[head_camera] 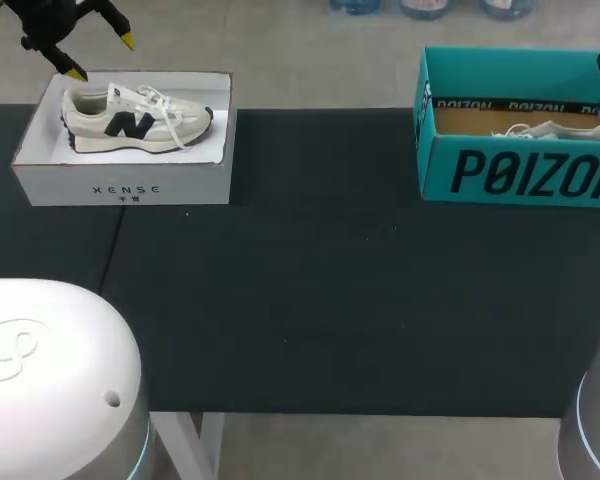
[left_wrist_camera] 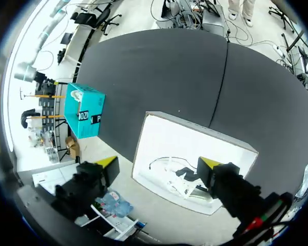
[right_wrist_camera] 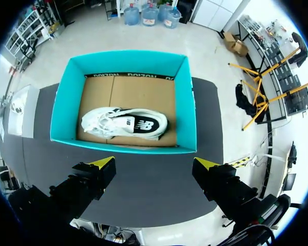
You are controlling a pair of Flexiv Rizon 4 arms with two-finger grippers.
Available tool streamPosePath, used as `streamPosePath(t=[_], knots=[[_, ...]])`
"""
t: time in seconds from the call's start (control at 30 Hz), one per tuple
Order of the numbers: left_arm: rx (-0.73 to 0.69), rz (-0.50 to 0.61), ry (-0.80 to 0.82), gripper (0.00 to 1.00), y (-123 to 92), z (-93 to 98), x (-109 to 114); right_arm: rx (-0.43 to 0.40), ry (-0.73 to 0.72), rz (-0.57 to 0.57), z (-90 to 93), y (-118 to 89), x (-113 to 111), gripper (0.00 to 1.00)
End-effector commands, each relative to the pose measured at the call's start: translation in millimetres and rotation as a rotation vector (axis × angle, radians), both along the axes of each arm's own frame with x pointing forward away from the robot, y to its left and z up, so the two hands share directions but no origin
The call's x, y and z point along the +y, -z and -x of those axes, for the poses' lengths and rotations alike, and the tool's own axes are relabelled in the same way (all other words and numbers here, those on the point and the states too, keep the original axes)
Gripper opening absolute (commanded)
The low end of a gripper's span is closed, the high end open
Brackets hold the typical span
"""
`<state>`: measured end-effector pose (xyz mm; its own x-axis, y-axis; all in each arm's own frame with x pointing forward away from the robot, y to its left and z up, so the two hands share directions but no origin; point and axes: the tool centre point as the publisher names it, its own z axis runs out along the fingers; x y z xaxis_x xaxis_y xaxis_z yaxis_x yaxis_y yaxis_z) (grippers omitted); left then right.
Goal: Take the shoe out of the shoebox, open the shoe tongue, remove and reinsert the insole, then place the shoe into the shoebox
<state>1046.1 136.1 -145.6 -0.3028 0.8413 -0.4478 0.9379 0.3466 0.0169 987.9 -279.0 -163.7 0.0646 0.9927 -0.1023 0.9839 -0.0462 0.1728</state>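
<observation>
Head view: the white shoebox stands at the far left of the table, with a cream sneaker lying on its side inside. The teal shoebox stands at the far right and holds a white sneaker, partly hidden by the box wall. My left gripper hangs above the far left corner of the white shoebox, fingers spread and holding nothing.

Left wrist view: the left gripper is released, with its tips wide apart above the white shoebox. The cream sneaker lies below, untouched.

Right wrist view: my right gripper hovers above the near wall of the teal shoebox, fingers spread and empty. The white sneaker lies on its side on the cardboard floor, ahead of the fingers.

Step in hand: step one, shoe removal, not yet begun. The next move calls for a descent between the box walls, fingers straddling the sneaker clear of the laces, then closure and a vertical lift. Which arm leads cannot be determined.
</observation>
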Motion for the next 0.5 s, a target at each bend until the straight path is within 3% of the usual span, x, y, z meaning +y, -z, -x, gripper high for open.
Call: streamPosePath(t=[0.03, 0.13, 0.5], knots=[[0.176, 0.017, -0.197, 1.0, 7.5, -11.6, 6.0, 0.0, 0.001, 0.0, -0.6, 0.4, -0.2, 1.0], [0.207, -0.009, -0.299, 1.0, 12.5, -11.3, 11.2, 0.0, 0.001, 0.0, -0.6, 0.4, -0.2, 1.0], [0.22, -0.018, -0.298, 1.0, 12.6, -10.2, 10.5, 0.0, 0.001, 0.0, -0.6, 0.4, -0.2, 1.0]])
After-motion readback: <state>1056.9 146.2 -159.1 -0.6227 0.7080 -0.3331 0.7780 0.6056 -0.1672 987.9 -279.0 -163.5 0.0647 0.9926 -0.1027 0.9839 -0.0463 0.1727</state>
